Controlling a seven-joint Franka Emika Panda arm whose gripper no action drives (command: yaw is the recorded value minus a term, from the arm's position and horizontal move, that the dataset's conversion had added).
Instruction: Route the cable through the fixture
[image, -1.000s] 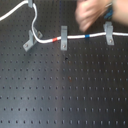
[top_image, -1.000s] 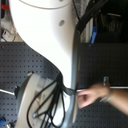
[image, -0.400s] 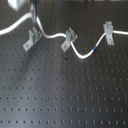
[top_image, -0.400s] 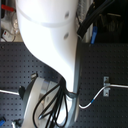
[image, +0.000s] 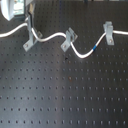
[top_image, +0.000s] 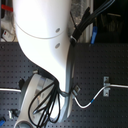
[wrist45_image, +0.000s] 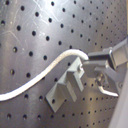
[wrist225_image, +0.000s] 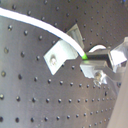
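Cable (image: 52, 36) strung across the perforated counter (image: 65, 95), threaded past three metal clips (image: 69, 39) in the first exterior view. Fingers (wrist45_image: 97, 62) apparently clenched partway along it beside the nearest clip, cord trailing away from the tips along the counter.

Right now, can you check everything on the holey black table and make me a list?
Surface: black perforated board, bare in front.
Job's things: white cable runs across three grey clip fixtures: left, middle, right in the first exterior view; it sags between middle and right, showing a blue band.
Clutter: a blue object and a small black-and-silver item at the lower left in the second exterior view.
Grippers: gripper at the left fixture, holding the cable.
Cables: black robot cables hang by the arm in the second exterior view.
Surroundings: white robot arm blocks much of the second exterior view.
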